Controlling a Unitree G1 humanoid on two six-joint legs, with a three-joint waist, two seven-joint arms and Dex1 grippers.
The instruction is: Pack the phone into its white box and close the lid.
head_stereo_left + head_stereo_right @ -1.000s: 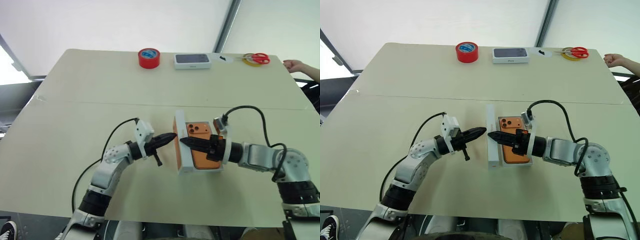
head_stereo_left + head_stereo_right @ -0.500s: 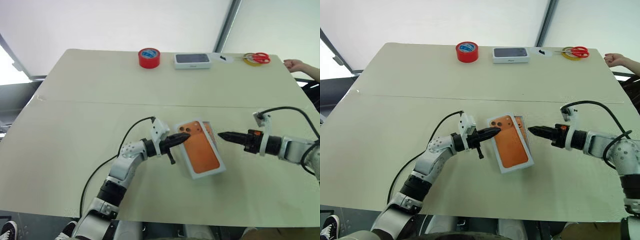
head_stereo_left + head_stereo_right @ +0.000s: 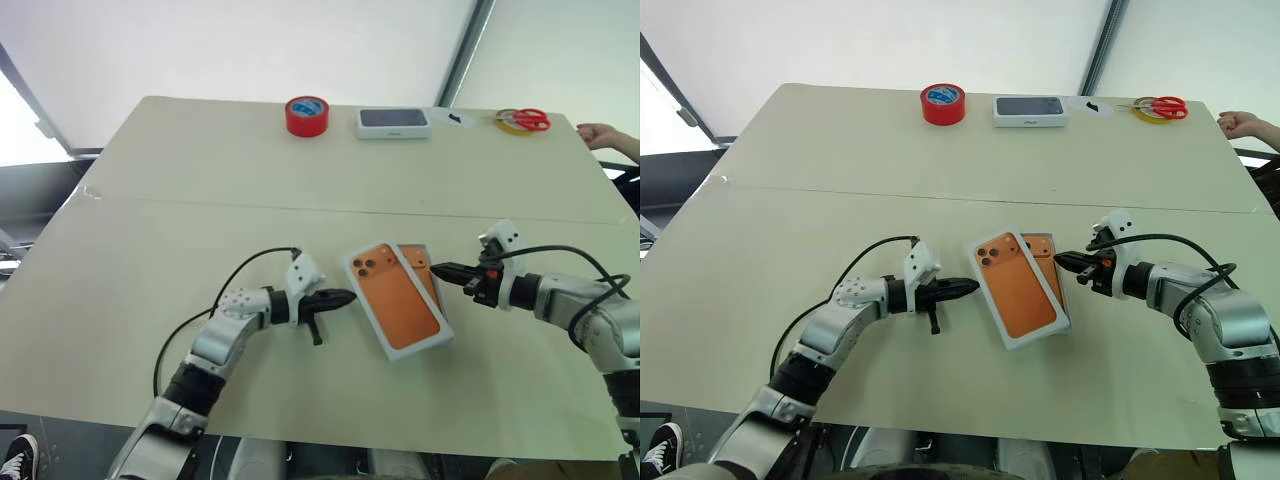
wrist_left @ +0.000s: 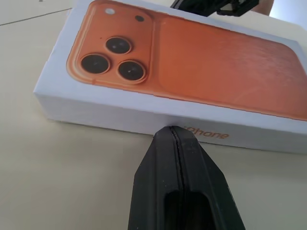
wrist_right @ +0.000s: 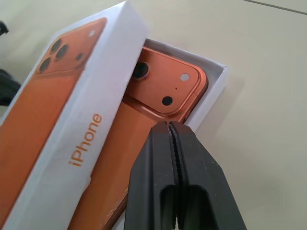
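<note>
Two tools pressed together, left (image 3: 345, 296), right (image 3: 446, 270), lid (image 4: 192, 81) lettered "iPhone"

- From my station the scene looked brightly and evenly lit; the pale backdrop behind the table (image 3: 150, 230) glowed almost white.
- Light seemed soft and overhead, since shadows stayed faint and short.
- I saw a thin dark shadow under the lid (image 3: 397, 295) along its near edge.
- I noticed the far table edge bowing slightly in the head views, a mild wide-angle bend.
- In the left wrist view, the left gripper (image 4: 175, 136) was sharp and in focus at close range, and the lid's printed lenses were sharp.
- In the right wrist view, the phone (image 5: 165, 86) was crisp, with a dull sheen and no harsh glare.
</note>
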